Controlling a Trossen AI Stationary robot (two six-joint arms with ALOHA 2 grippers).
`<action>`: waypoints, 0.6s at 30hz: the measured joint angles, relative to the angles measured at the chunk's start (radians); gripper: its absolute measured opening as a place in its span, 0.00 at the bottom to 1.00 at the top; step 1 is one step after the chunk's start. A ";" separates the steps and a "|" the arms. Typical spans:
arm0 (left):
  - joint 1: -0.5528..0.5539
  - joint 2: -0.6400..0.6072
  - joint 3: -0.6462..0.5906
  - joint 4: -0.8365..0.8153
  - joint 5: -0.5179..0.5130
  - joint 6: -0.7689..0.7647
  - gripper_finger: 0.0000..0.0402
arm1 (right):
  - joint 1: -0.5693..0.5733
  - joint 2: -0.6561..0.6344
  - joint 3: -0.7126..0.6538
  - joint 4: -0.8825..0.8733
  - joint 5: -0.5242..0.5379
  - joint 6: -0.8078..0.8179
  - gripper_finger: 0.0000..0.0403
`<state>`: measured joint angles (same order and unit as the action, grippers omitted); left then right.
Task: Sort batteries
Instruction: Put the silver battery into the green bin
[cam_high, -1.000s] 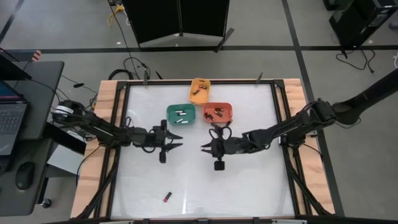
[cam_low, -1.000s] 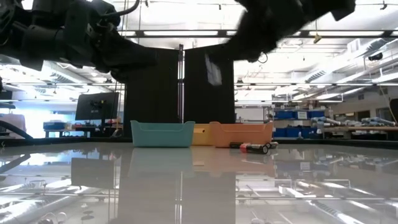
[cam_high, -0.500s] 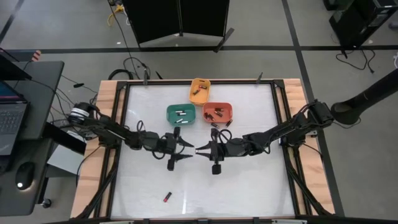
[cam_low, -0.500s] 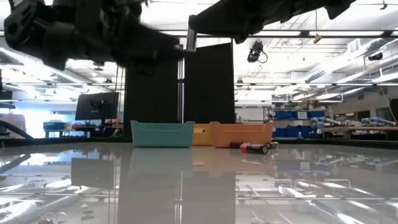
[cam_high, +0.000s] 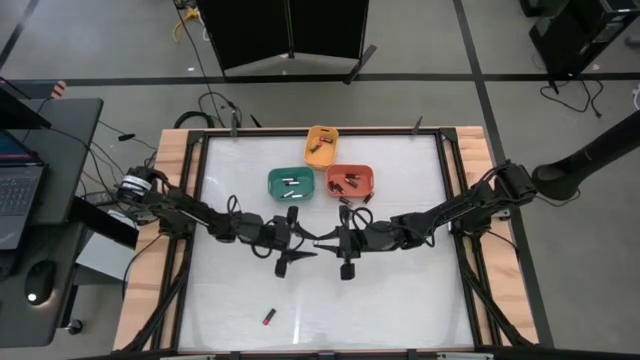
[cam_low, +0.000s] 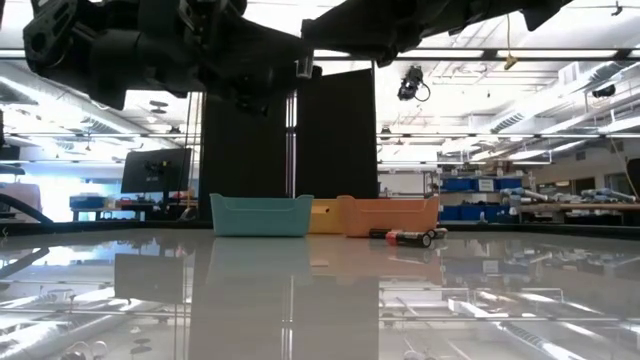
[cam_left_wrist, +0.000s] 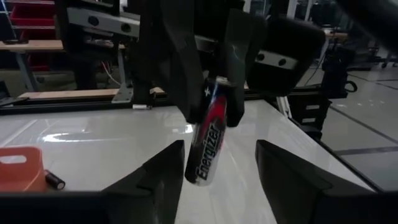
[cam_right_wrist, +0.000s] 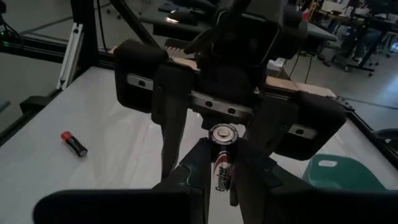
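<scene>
One battery (cam_right_wrist: 222, 163) sits clenched in the right hand (cam_right_wrist: 219, 177), between the released left hand's (cam_left_wrist: 217, 163) fingers.

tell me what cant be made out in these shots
- High view: the held battery is too small to see between the left gripper and the right gripper.
- High view: sizes of the cells in the green bin, orange bin and yellow bin are too small to tell.
- Low view: bin contents are hidden by the bin walls.
</scene>
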<state>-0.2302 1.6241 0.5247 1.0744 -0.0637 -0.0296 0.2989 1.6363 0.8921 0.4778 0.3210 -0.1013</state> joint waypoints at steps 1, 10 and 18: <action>0.000 0.000 0.000 0.003 0.004 0.000 0.49 | 0.000 0.000 0.000 0.000 0.000 0.000 0.14; 0.002 0.000 0.044 -0.046 0.012 0.001 0.20 | 0.001 -0.001 0.000 -0.006 -0.007 0.007 0.14; 0.001 -0.035 0.070 -0.170 -0.002 0.021 0.14 | 0.000 -0.002 -0.001 -0.007 0.006 0.027 0.27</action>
<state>-0.2290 1.5893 0.5949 0.9040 -0.0656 -0.0081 0.2985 1.6344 0.8914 0.4710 0.3271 -0.0742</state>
